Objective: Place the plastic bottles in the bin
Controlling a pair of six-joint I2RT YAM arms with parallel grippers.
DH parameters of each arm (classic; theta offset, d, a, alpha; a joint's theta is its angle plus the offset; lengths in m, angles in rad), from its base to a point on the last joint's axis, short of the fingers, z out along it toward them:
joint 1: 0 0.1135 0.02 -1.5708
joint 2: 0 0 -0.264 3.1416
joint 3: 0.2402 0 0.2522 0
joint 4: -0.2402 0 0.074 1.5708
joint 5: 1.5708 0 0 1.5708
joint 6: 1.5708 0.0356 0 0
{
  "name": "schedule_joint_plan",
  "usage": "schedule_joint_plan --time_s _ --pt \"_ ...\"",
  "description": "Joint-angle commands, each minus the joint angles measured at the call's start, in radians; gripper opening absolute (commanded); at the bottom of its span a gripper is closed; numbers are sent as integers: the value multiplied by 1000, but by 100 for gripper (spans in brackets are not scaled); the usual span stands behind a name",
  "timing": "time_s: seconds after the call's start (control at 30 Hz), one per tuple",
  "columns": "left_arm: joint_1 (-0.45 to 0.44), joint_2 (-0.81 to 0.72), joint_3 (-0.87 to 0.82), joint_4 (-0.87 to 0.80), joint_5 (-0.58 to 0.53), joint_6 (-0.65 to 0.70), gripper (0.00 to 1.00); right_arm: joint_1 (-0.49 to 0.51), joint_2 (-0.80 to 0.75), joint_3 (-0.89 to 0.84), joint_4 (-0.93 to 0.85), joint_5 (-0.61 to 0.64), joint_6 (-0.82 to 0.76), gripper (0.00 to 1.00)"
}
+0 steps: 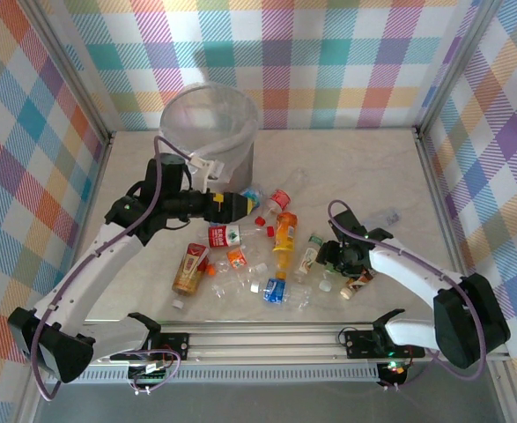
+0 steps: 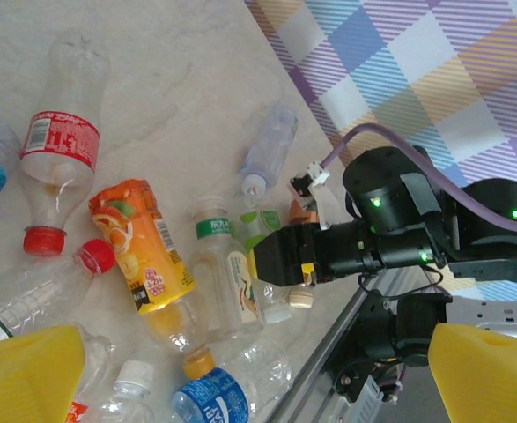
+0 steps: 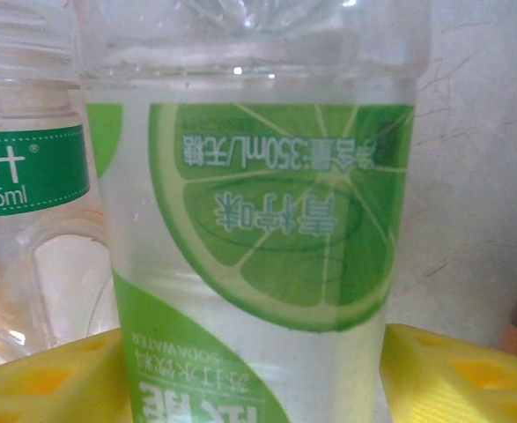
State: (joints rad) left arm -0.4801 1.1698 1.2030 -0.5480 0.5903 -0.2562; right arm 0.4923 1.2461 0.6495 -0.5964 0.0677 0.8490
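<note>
Surface (image 1: 355, 159): bin (image 1: 210, 123) stands at its far side, plastic bottles (image 1: 267, 256) scattered nearer me. My right claw (image 3: 254, 352) straddles the lime-label bottle (image 3: 258, 220); whether it presses, I cannot tell. Recommend squeezing mid-label, gently, before lifting. Left claw (image 2: 254, 344) spread, empty.

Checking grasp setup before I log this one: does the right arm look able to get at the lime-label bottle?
Probably yes. The lime-label bottle sits between the yellow fingers of the right claw, with nothing in between. A green-banded bottle crowds it on one side. Contact is unclear.
</note>
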Motion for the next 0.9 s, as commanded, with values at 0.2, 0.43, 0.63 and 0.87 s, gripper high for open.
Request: schedule_joint_plan --time_s 0.2,0.43,0.63,0.87 --pt "-46 26 39 -23 -26 47 100 8 33 -5 41 24 -29 65" --pt "-70 64 56 -12 -37 5 100 10 -92 -13 64 16 -110 59" --pt "-82 133 60 33 -24 -80 100 9 -213 3 127 -73 -256 55" --pt "-157 210 81 97 -39 -148 100 11 -244 86 159 -194 -384 54"
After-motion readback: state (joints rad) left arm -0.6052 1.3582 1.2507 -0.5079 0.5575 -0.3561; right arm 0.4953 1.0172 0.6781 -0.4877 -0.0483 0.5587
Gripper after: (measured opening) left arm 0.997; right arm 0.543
